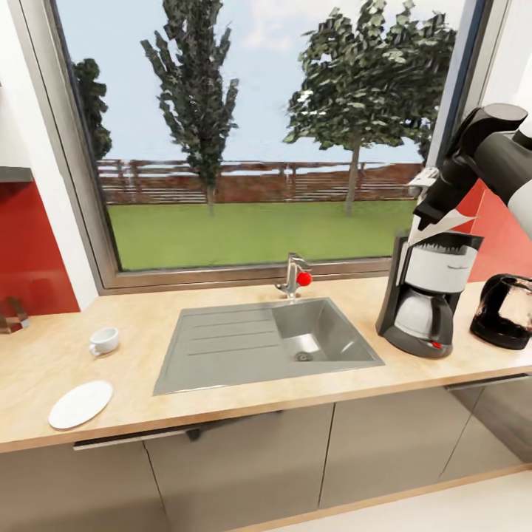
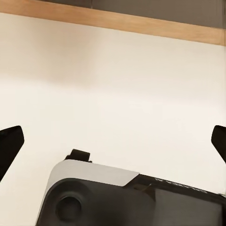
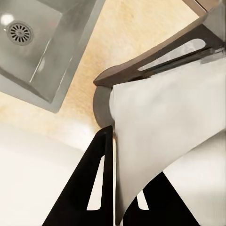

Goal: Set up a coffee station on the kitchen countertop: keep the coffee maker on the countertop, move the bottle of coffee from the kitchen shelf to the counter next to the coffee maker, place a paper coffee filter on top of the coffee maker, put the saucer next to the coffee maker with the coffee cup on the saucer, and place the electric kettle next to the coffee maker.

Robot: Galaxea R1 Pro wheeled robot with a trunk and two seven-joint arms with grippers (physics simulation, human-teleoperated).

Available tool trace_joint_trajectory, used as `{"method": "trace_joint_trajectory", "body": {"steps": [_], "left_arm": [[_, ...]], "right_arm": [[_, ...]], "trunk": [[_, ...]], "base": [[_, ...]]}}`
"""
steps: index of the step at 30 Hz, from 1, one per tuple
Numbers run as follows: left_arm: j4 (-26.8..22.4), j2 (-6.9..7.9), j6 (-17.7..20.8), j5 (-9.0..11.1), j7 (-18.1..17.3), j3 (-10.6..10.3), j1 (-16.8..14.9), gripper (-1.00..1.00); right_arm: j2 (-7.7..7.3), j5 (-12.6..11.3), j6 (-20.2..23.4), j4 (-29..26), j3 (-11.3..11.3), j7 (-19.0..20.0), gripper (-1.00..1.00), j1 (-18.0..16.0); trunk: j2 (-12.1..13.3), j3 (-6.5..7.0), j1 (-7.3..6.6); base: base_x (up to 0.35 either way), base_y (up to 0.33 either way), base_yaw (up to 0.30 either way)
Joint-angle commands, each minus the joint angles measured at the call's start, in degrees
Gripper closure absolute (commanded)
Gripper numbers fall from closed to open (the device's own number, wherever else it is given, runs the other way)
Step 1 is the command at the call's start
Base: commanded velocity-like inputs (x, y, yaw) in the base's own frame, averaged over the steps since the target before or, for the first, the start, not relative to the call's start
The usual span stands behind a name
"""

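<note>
Filter [image 1: 443, 225] pinched in right gripper [image 1: 432, 216], hanging just above top of coffee maker [image 1: 425, 295]; through right wrist camera, white paper [image 3: 160, 141] clamped between dark fingers [image 3: 101, 179]

Left gripper [image 2: 113, 141] spread wide, holding nothing, pointed at pale floor

Coffee maker at 3 o'clock on countertop [image 1: 222, 406], right of sink [image 1: 266, 340]; kettle [image 1: 506, 310] just beside it, further toward 3; cup [image 1: 103, 340] and saucer [image 1: 80, 404] at 8 o'clock, apart from each other

Best lowered slowly, centred over lid, laid flat before release, no drag toward edge, or likely to slide off
</note>
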Motion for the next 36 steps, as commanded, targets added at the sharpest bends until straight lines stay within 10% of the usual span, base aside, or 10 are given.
{"method": "trace_joint_trajectory", "body": {"steps": [1,14,36], "left_arm": [[-0.1,-0.02,-0.1,0.4,0.0,0.0,0.0,-1.0],[-0.1,0.02,-0.1,0.4,0.0,0.0,0.0,-1.0],[-0.1,0.01,-0.1,0.4,0.1,0.0,0.0,-1.0]], "right_arm": [[-0.12,0.3,1.1,-0.2,0.1,0.7,1.0,0.0],[-0.74,0.8,1.3,-2.2,0.3,-5.6,1.0,-0.2],[-1.09,9.5,2.7,-2.0,0.7,-8.5,1.0,0.1]], "trunk": [[0.0,-0.07,0.02],[0.0,-0.07,0.02],[0.0,-0.07,0.02]], "base": [[0.119,-0.176,0.0],[0.124,-0.139,0.0],[0.062,-0.055,0.0]]}}
